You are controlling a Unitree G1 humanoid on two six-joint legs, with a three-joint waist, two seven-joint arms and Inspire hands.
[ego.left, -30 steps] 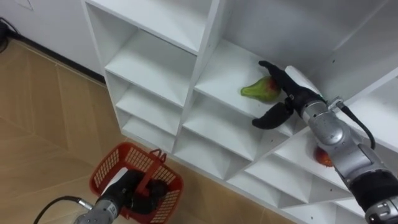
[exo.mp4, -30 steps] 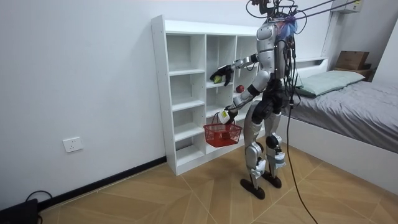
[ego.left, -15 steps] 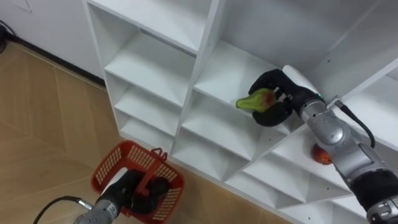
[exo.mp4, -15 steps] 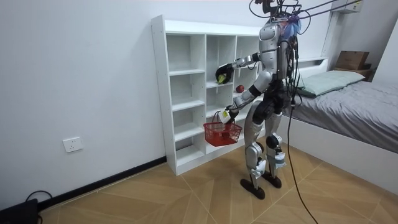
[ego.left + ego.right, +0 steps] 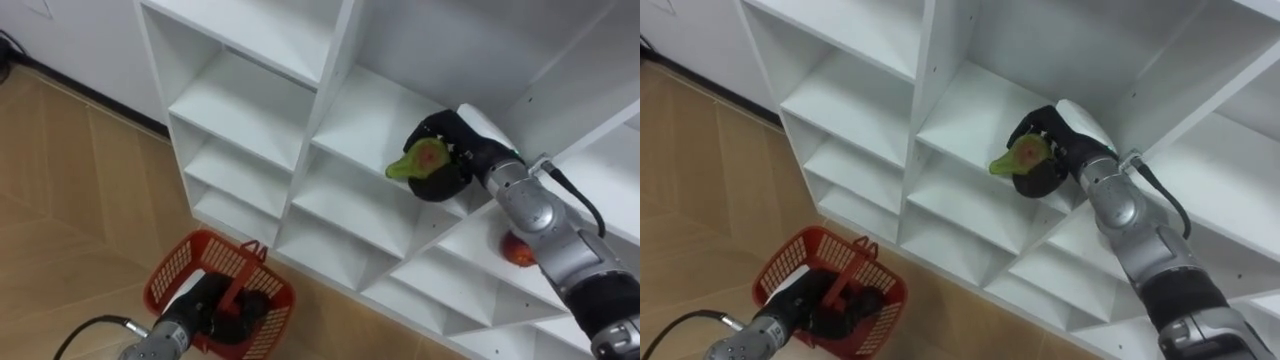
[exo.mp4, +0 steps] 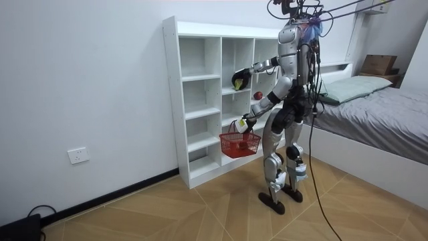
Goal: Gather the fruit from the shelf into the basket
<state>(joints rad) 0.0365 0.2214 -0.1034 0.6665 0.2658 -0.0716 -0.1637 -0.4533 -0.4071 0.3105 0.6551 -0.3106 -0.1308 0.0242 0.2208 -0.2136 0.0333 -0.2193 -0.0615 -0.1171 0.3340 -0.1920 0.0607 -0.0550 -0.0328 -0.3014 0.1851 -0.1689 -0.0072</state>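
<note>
Pear secured: the right robot hand [image 5: 450, 168] was wrapped around a green pear [image 5: 413, 161] with a red blush, inside a middle compartment of the white closet [image 5: 325, 100]. A second earlier its fingers had been spread wide on either side of the fruit as it lay on the shelf board. Now they were curled round it, and only the narrow stem end poked out toward the opening. Whether the pear had lifted clear of the board could not be told.

The left robot hand [image 5: 213, 306] hung low in front of the closet with its fingers curled round the handle of a red basket [image 5: 168, 270]. The basket hung above the wooden floor [image 5: 60, 170], below and to the left of the pear. A red fruit [image 5: 518, 251] sat on the shelf of the next compartment, down and to the right, near the right forearm and untouched.

The room view showed the robot standing upright facing the closet, right arm stretched into the shelves, with a bed [image 6: 381, 100] behind it.

With the grasp made, the pick appeared to be still under way. What seemed left was to draw the pear out past the shelf edge and bring it down to the basket. After that, the red fruit would probably be next.
</note>
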